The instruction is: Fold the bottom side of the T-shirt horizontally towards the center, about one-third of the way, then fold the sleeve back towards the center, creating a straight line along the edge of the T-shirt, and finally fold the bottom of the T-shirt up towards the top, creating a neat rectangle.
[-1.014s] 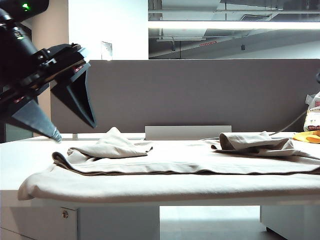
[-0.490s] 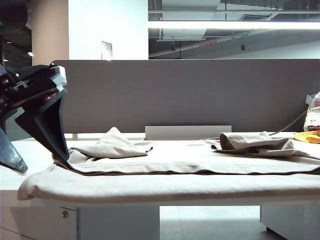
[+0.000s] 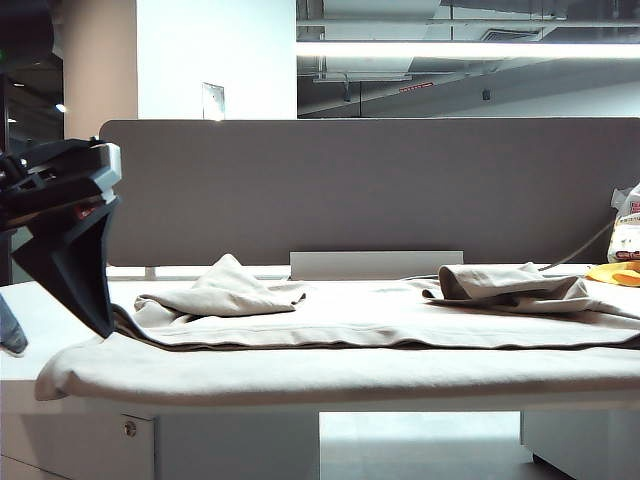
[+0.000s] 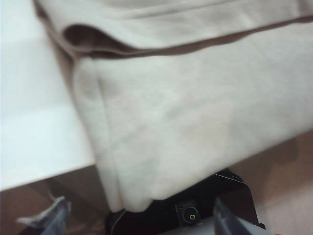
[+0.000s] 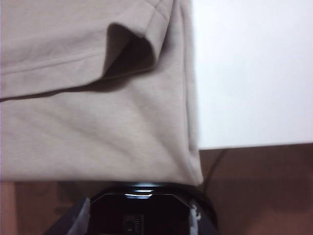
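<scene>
- My left jaws (image 4: pixel 139 215) are spread, holding nothing; the T-shirt (image 4: pixel 186 112) corner hangs over the desk (image 4: pixel 34 122) edge just before them.
- My right jaws (image 5: pixel 139 213) are parted, empty, at the shirt's other corner.

Left claw (image 3: pixel 45 300) hangs spread wide; right claw (image 5: pixel 139 218) seemingly parted, empty.

A grey partition (image 3: pixel 400 190) stands behind the white table (image 3: pixel 200 425) under ceiling strip light (image 3: pixel 465 49).
</scene>
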